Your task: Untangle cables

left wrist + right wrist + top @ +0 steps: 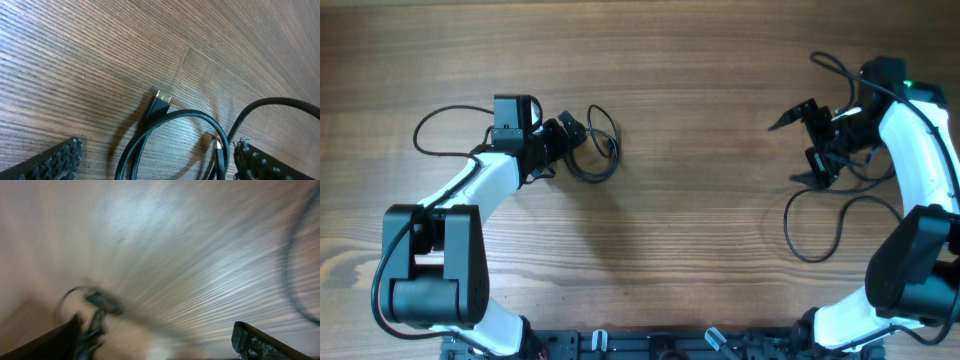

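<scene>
A bare wooden table. On its left side lies a black cable, coiled in a loose loop, with its plug flat on the wood. The left gripper hangs just over it with jaws spread, holding nothing. The right gripper (its own camera is blurred) is well apart from it, also gaping wide and empty.

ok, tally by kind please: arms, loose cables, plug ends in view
Robot arms: 2 (left arm, right arm)
Loose cables: 2 (cable coil between the left fingers, black loop by right arm)
Plug ends: 2 (larger plug, smaller plug)
Total: 6
</scene>
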{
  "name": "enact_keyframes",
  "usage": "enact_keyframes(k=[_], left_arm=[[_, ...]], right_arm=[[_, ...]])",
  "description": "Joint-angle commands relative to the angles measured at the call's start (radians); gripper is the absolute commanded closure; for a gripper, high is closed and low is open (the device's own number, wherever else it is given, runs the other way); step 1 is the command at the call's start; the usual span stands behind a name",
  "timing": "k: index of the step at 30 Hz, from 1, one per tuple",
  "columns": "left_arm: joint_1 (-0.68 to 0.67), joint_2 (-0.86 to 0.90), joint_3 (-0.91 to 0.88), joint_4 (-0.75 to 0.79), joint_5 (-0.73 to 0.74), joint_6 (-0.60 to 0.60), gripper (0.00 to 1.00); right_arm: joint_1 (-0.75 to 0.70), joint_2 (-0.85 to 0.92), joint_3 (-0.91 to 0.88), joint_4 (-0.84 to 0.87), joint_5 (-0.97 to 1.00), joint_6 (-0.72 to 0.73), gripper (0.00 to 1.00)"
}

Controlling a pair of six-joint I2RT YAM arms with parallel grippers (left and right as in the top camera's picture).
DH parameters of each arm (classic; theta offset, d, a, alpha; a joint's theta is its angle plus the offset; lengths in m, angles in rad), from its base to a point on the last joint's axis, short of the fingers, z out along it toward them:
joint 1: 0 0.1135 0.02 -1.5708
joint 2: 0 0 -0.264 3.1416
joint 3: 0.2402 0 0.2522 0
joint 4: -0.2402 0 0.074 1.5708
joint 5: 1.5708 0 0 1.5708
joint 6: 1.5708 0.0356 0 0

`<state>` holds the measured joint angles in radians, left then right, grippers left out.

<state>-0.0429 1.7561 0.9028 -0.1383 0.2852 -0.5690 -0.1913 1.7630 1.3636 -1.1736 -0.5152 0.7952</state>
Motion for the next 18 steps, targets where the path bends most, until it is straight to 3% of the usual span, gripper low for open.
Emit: enact_keyframes(k=[1,5,7,10,18], left_arm=[[0.004,0.011,-0.002,0.001,-0.01,0.015,0.0],[0.004,0.011,-0.002,0.0,-0.01,0.015,0.0],[0.012,0.011,-0.002,0.0,-0.078,0.017,0.0],[0.052,0.009,-0.001,-0.004,-0.111,0.094,0.0],[0.127,-0.015,-0.002,-0.03,-0.111,0.093,0.0]], right_arm=[[0.051,-0.016,0.002,-0.045,0.265,-0.015,0.0],[0.139,-0.016,0.002,-0.039,0.267,-0.036,0.0],[0.193,-0.016,0.002,-0.031,0.235,-0.003,0.0],[0.289,-0.016,0.002,0.045,0.199,0.001,0.0],[0.647,-0.016,0.002,0.496,0.2,-0.01,0.01]])
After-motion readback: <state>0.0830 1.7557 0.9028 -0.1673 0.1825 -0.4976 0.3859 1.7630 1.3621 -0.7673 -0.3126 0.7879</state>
